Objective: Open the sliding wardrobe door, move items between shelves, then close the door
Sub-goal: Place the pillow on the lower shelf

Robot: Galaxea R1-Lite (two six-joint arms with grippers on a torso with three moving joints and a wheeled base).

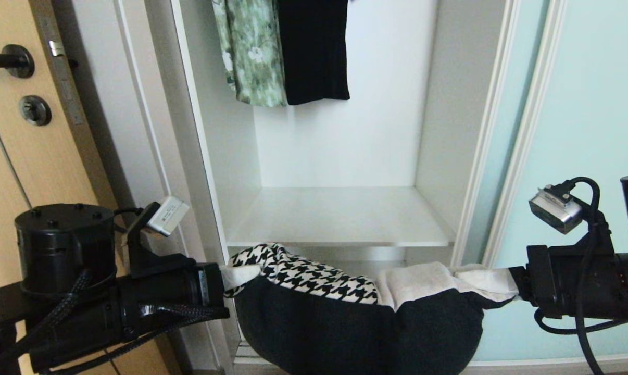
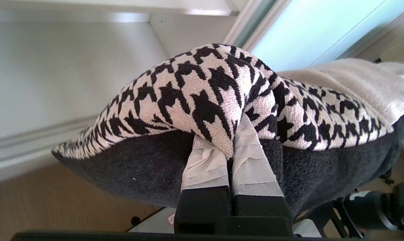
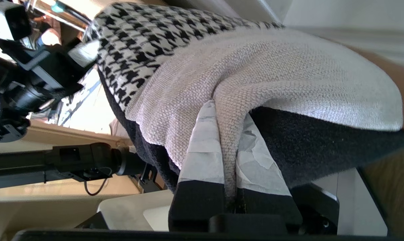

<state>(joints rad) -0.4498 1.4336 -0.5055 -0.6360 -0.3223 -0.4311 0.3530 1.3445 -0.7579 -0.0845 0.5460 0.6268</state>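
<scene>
You're mid-transfer: the folded stack (image 1: 355,317) hangs between both hands, just in front of and slightly below the front edge of the white shelf (image 1: 340,216), with the sliding wardrobe door (image 1: 579,130) already pushed off to the right.

Left hand (image 1: 229,278) is clamped on the houndstooth piece (image 2: 202,97); in the left wrist view its taped fingers (image 2: 252,160) pinch a fold of that fabric with almost no gap. Right hand (image 1: 509,284) is clamped the same way on the beige woven piece (image 3: 272,73), fingers (image 3: 202,147) either side of a knit fold.

My read on doing this well:
- You hold only the top layers. The dark fleece (image 1: 345,333) isn't pinched in either wrist view; it sags in a deep belly between the hands. Treat it as the part likely to slip or snag.
- Lift both hands together and level until the belly clears the shelf lip, then go forward. Going in now would probably drag the fleece against the edge.
- Keep the spacing between the hands constant. Closing in deepens the sag; spreading out loads the pinches.
- Right side runs near the door frame (image 1: 493,156), so stay centred in the opening.
- Release only once the fleece rests on the board.

How the stack looks: three layers, houndstooth on the left top, beige on the right top, thick navy-black fleece beneath. Soft, bulky, no stiffness. The hanging clothes (image 1: 283,52) sit well above and out of the way.
</scene>
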